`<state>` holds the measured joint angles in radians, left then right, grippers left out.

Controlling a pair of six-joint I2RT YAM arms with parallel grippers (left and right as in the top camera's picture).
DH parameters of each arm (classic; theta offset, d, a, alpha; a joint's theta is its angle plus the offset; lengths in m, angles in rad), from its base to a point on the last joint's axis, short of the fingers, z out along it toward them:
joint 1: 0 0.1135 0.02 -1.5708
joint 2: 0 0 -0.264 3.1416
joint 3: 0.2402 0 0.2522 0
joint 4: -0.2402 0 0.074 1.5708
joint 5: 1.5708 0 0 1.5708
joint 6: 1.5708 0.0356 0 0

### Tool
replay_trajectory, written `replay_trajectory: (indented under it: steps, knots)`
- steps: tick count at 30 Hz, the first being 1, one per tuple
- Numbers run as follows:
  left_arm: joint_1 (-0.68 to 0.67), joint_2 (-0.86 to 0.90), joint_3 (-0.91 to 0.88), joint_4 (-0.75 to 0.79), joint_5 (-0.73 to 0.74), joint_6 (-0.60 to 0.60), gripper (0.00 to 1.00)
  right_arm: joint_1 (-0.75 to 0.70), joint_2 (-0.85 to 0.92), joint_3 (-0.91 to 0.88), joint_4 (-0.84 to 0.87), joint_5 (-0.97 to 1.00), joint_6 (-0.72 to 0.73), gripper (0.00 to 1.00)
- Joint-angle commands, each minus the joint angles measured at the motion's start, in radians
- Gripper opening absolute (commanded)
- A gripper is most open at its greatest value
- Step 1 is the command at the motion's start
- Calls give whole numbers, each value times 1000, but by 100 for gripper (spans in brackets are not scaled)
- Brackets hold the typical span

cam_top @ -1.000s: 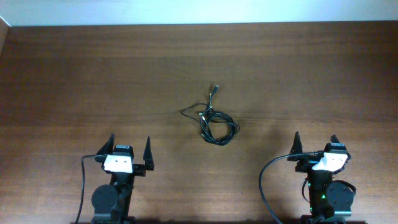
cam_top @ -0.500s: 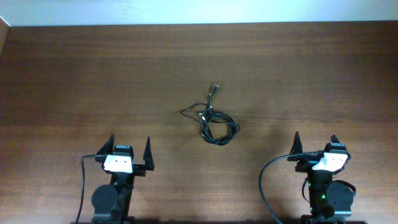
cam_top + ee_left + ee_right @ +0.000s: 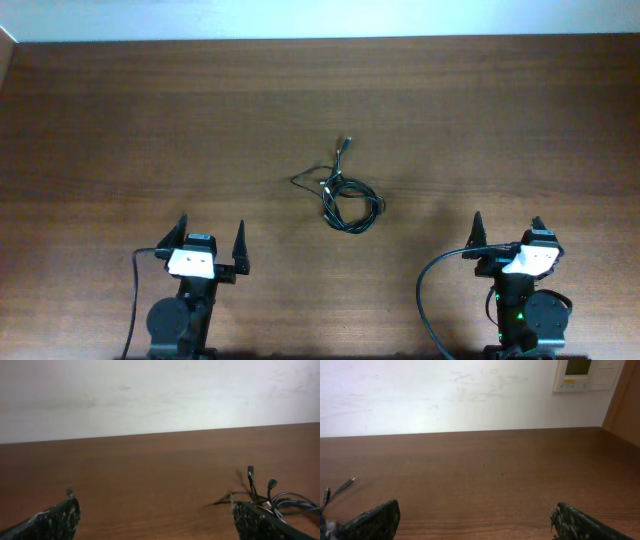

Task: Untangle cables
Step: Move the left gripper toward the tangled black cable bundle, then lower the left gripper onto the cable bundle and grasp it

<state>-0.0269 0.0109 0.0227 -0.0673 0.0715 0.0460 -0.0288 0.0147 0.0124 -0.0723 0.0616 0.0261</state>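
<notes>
Dark wooden surface (image 3: 150, 130) against a white wall (image 3: 445, 395), black cables (image 3: 345, 195) tangled at centre. Left tool (image 3: 211, 225) and right tool (image 3: 507, 220), bottom, spread wide.

One cable tangle (image 3: 346, 199), two claws (image 3: 210, 222) (image 3: 507, 218).

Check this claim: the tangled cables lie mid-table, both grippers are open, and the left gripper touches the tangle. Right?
One point is wrong: the left gripper sits well apart from the cables, as the overhead view shows. The cables lie mid-table; the right gripper is open too.
</notes>
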Motion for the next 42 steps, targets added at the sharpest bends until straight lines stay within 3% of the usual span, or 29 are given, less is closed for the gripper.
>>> replay_trajectory:
  steps: [1,11,18,25,31,36,37,42]
  knots:
    - [-3,-5,41,3,11,16,99,10,-11,-7,-6,-2,4,98]
    - [-3,10,117,-14,11,-8,99,10,-11,-7,-6,-2,3,98]
    - [-3,135,250,-134,11,-8,99,10,-11,-7,-6,-2,4,98]
    - [-3,341,383,-182,23,-8,99,10,-11,-7,-6,-2,3,98]
    - [-3,589,496,-187,189,-43,99,10,-11,-7,-6,-2,4,98]
    - [-3,876,764,-407,250,-42,99,10,-11,-7,-6,-2,3,98]
    - [-3,918,778,-394,328,-42,98,10,-11,-7,-6,-2,4,98]
    - [-3,1100,778,-397,378,-42,99,10,-11,-7,-6,-2,3,99]
